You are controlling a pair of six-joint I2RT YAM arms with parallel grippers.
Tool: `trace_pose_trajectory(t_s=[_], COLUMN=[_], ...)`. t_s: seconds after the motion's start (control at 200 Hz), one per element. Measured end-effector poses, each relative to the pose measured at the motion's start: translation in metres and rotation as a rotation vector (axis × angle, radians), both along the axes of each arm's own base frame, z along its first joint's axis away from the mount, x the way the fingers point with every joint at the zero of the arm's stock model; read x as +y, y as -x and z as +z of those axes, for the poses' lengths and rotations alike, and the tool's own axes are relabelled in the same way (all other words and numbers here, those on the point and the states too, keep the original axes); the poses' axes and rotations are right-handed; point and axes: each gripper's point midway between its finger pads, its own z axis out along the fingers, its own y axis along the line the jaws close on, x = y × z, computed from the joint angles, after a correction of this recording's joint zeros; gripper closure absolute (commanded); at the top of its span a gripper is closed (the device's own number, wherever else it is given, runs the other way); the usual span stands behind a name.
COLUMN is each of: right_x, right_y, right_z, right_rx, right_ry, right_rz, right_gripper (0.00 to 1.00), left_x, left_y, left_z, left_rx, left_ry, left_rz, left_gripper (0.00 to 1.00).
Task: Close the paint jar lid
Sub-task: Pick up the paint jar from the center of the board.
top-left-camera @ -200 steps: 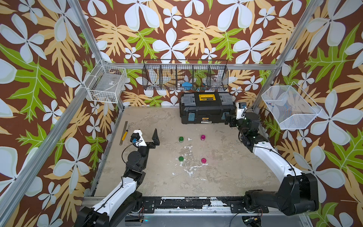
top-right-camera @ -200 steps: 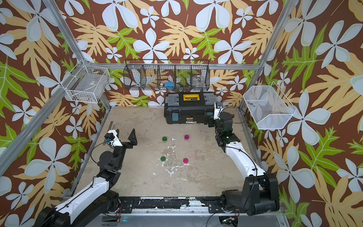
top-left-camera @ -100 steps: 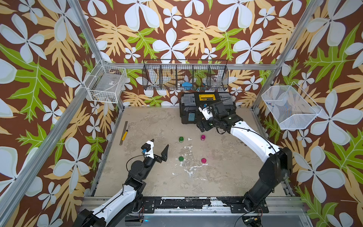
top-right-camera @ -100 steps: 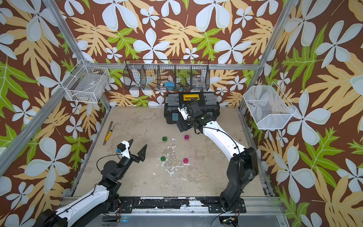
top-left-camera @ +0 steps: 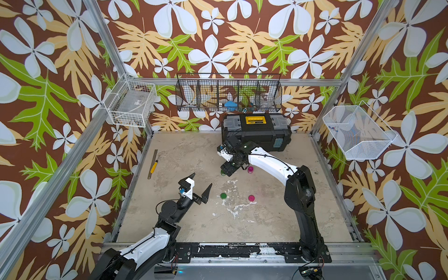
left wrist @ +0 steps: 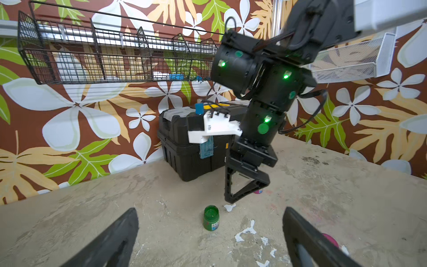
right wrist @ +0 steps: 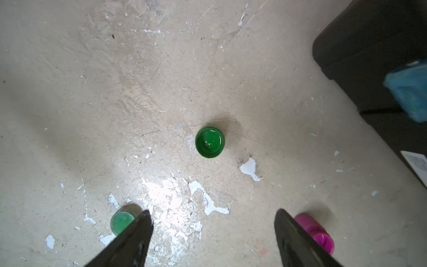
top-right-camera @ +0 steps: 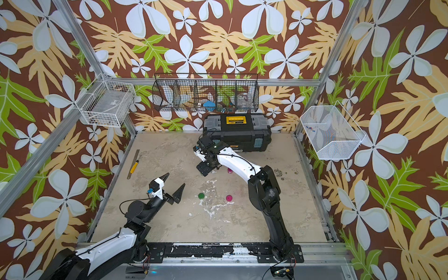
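Right gripper [right wrist: 212, 211] poised over the green jar [right wrist: 209, 142], jaws apart and empty.
The jar stands upright on the surface [top-left-camera: 181, 218], ahead of the tips rather than between them. Best to centre over it, drop straight down and clamp the body below the rim. The left gripper [top-left-camera: 202, 180], jaws wide and empty, hovers near what seems to be the green lid [top-left-camera: 223, 196]. The pink jar [top-left-camera: 250, 169] just beside could be knocked, and the toolbox [top-left-camera: 257, 131] crowds in behind.
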Motion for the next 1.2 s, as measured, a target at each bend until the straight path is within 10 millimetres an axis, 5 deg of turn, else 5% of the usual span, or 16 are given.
trace_pose_trajectory(t_s=[0.345, 1.201], right_x=[0.016, 0.032], right_y=[-0.010, -0.017], right_z=[-0.039, -0.071], right_rx=[0.073, 0.115], right_ry=[0.044, 0.055], right_rz=[-0.024, -0.045], right_gripper=[0.24, 0.48], left_x=[-0.003, -0.005], left_y=[0.002, 0.000], left_z=[0.001, -0.016], left_rx=[-0.005, 0.061], left_ry=[-0.001, -0.025], left_rz=[-0.019, -0.024], left_gripper=[0.02, 0.02])
